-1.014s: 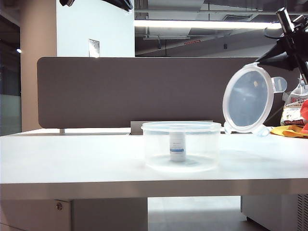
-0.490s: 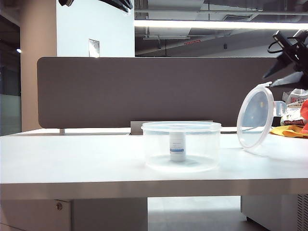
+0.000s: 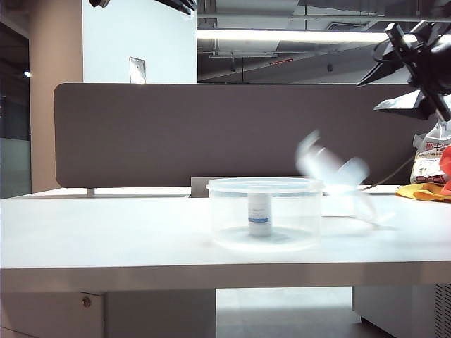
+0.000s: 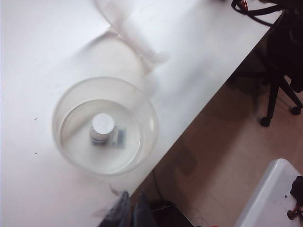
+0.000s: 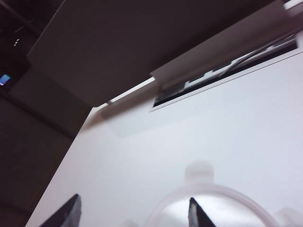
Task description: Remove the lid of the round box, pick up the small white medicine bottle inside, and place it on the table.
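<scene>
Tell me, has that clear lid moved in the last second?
Yes. The lid has dropped from beside the divider panel toward the table, blurred, right of the round box.

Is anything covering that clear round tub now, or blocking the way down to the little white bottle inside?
Nothing visible does. The clear round plastic tub is open on top; its clear lid is a blur beside it, under the open right gripper. The small white bottle stands upright below the shut left gripper.

left tool (image 4: 129,210): fingers together, high up, slanting down | right tool (image 5: 132,208): fingers spread wide, empty, raised at right of exterior view
</scene>
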{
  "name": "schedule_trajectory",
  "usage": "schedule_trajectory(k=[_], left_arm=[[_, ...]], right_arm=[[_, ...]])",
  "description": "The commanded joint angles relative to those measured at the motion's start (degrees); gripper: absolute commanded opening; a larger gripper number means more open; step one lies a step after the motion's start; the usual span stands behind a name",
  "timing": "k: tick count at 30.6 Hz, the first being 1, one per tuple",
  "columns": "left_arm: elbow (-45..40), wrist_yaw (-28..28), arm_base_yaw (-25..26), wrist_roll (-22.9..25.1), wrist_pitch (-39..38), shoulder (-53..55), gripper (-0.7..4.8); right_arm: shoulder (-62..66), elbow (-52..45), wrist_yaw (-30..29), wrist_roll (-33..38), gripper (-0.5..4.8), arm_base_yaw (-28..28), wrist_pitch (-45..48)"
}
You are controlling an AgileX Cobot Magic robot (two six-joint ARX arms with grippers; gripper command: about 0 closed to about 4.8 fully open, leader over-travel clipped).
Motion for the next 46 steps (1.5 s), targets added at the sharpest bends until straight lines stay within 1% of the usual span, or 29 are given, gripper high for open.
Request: schedule_trajectory(k=[1,3,4,6,7,8,9,12,14,19,25,29,31,35,37,41,46], left_arm=[[0.31,0.26,0.07,0.20,0.63,-0.31,0.26],[0.31,0.26,0.07,0.15,0.59,-0.31,0.26],[0.31,0.22,0.07,0.17,0.61,-0.31,0.26],[0.31,0.24,0.07,0.17,0.59,-0.31,0.25],[0.28,0.22,0.07,0.22,0.57,-0.31,0.25],[0.28,0.22,0.07,0.22,0.57,-0.31,0.25],[0.28,0.17,0.07,0.22,0.61,-0.31,0.24],[0.28,0.13,0.07,0.20,0.59,-0.31,0.23],[0.31,0.11,0.07,0.15,0.57,-0.31,0.21],[0.31,0.04,0.07,-0.15,-1.22,-0.31,0.21],[0.31,0.04,0.07,-0.11,-2.47,-0.33,0.21],[0.31,0.04,0.07,-0.11,-3.08,-0.31,0.21],[0.31,0.04,0.07,-0.11,-3.10,-0.31,0.21],[0.31,0.04,0.07,0.04,-3.10,-0.31,0.21],[0.31,0.04,0.07,0.11,-3.10,-0.31,0.21],[0.31,0.00,0.07,0.31,-2.86,-0.28,0.21],[0.31,0.02,0.07,1.11,-2.91,-0.26,0.21]], right_arm=[[-0.20,0.22,-0.22,0.28,2.82,0.70,0.76],[-0.20,0.22,-0.31,0.28,2.55,0.96,0.74],[-0.20,0.22,-0.35,0.28,2.31,0.98,0.61],[-0.20,0.22,-2.43,0.28,1.24,1.01,0.46],[-0.20,0.22,-4.28,0.26,0.53,1.01,0.46],[-0.20,0.22,-5.92,0.20,0.10,1.01,0.48],[-0.20,0.22,-7.54,0.20,-0.09,1.01,0.50],[-0.33,0.20,-12.41,0.26,-0.09,1.03,-0.28],[-0.52,0.20,-14.12,0.22,-0.09,1.33,-1.57],[-1.51,0.13,-14.62,-1.66,-0.09,3.26,-6.34],[-2.51,0.15,-14.45,-3.93,-0.09,6.34,-8.17],[-4.13,0.17,-13.18,-8.22,-0.09,8.37,-12.24],[-5.44,0.17,-10.73,-11.98,-0.09,9.62,-16.28],[-8.13,0.24,-3.10,-21.53,-0.09,12.55,-25.73],[-9.18,0.26,0.72,-24.87,-0.09,14.21,-29.70],[-9.97,0.68,6.43,-29.46,-0.09,17.49,-35.87],[-9.90,4.52,18.29,-39.01,-0.09,23.93,-46.75]])
